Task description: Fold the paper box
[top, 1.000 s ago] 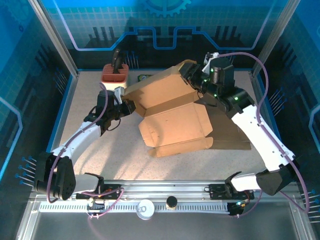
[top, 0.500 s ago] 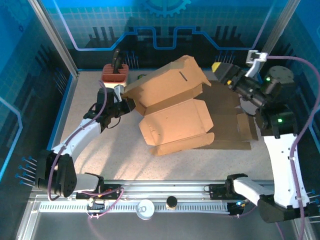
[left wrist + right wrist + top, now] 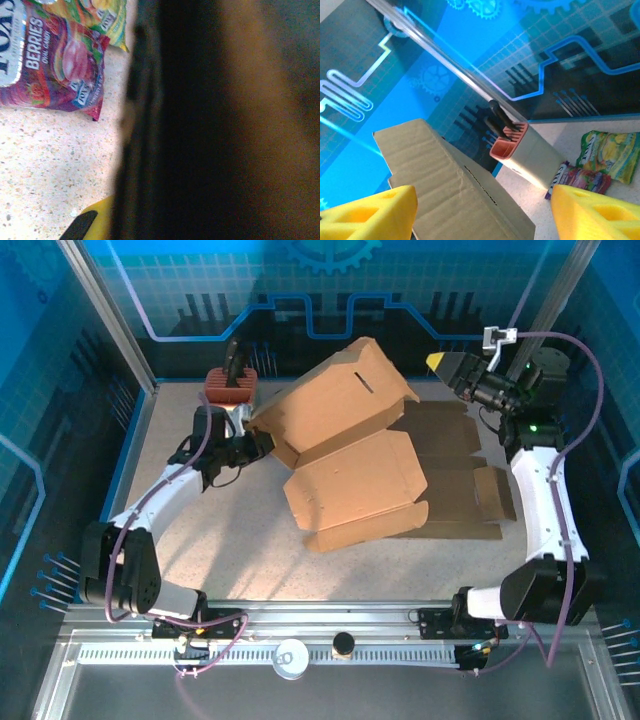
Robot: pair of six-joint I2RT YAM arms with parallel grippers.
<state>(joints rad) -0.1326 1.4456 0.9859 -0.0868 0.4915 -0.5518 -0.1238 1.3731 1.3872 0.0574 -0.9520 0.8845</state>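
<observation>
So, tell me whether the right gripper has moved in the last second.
Yes. The right gripper has pulled off the cardboard box, rightward toward the right frame post.

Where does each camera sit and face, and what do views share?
Top external: above, behind the bases, looking down at the table; both arms, left pincer shut on the box, right pincer open.
Left wrist: looks past the blurred box at the candy bag; one yellow fingertip.
Right wrist: faces the box and knife block; both yellow fingers.
Shared: candy bag, both wrist views.
</observation>
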